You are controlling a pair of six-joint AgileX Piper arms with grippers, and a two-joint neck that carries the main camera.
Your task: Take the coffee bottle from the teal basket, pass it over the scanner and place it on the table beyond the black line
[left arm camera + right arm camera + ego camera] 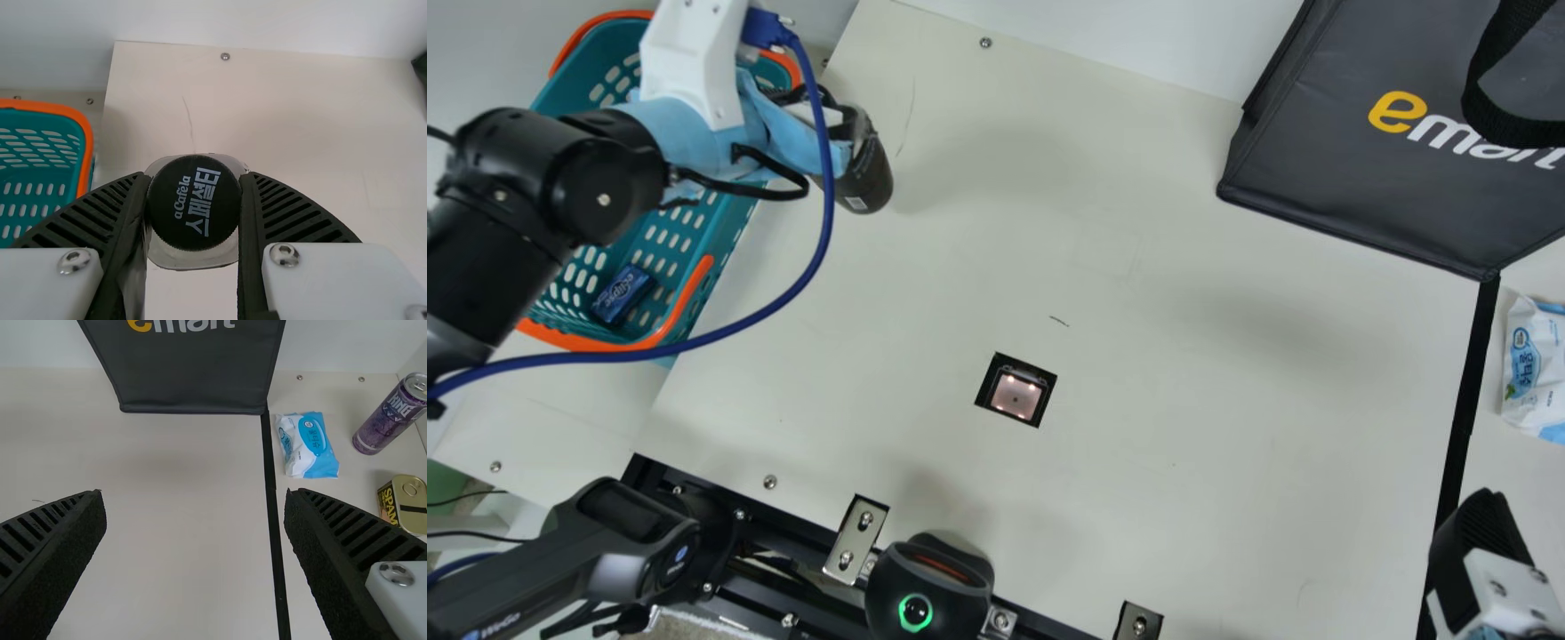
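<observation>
"The coffee bottle, where is it found?"

"Between the left fingers, with its dark cap just at their tips. The fingers are parted only by the bottle's width, and it is gripped from both sides near the cap. The teal basket is seen beside them."

"Is it lifted from the desk?"

"That cannot be told with certainty."

"And the right fingers?"

"They are spread widely, with nothing held. The black line is seen ahead, between their tips."

"What could be feared from here?"

"Firstly, a swing or a slip: because the hold is high, the heavy body could be turned if the carrying is done too quickly. Secondly, the scanner could be passed without a reading, if the code is turned away or the bottle is kept too high. Also, the basket could be pulled if its rim is caught by the blue cable."

"And beyond the line?"

"The wipes packet or the cans could be struck, if a free spot is not chosen. The arms could be brought into collision, if the right one is not kept aside."
</observation>
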